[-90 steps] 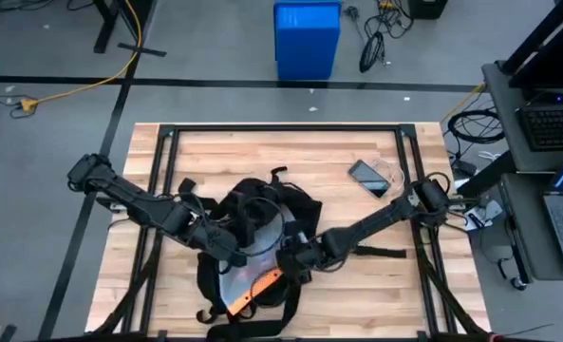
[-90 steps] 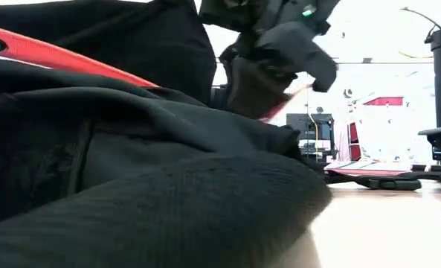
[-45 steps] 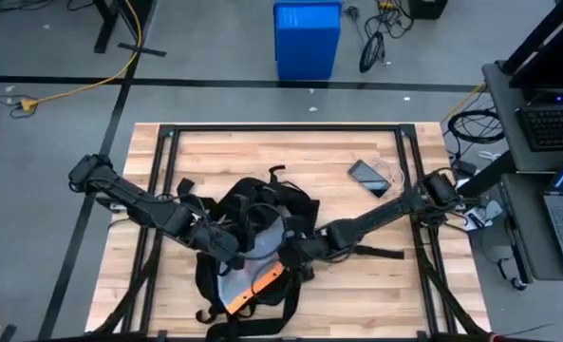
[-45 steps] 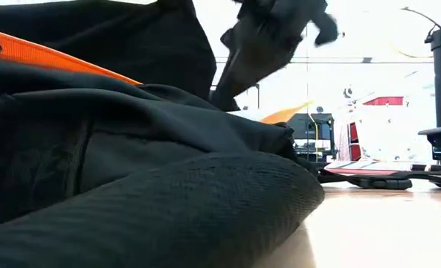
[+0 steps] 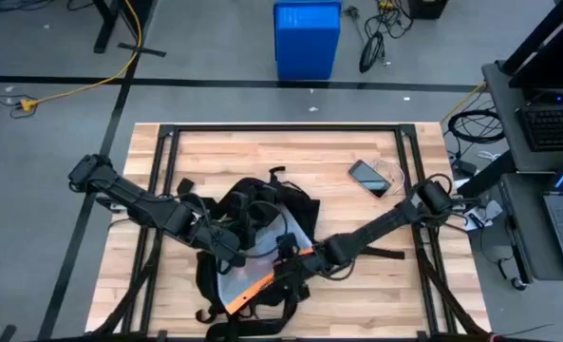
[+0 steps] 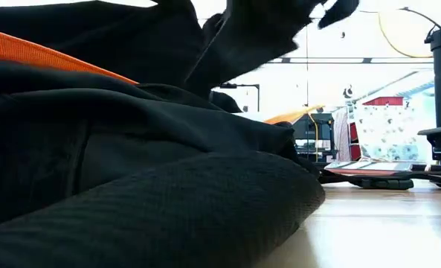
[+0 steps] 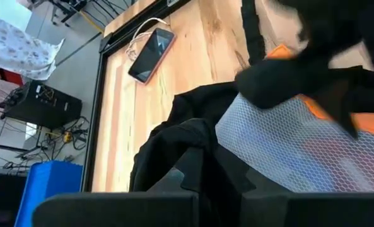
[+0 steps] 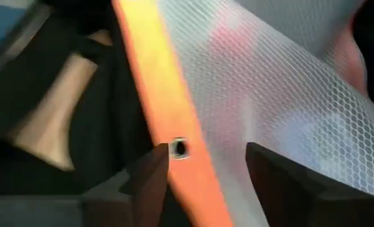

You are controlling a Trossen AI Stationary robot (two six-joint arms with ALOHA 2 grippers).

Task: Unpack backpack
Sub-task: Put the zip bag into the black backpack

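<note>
Both hands (image 5: 262, 261) sit over the backpack (image 5: 253, 214).

The left arm enters from the left edge of the table and stretches toward the middle, with its elbow low and the forearm pointing toward the near right. The left gripper (image 5: 232, 255) is at the centre of the table; whether its fingers are open or closed is not visible.

The right arm comes from the right side and reaches in a long, almost straight line toward the near left. The right gripper (image 5: 283, 273) is close to the left one, a little nearer to the front edge. Its two fingers (image 8: 150, 180) stand apart.
</note>
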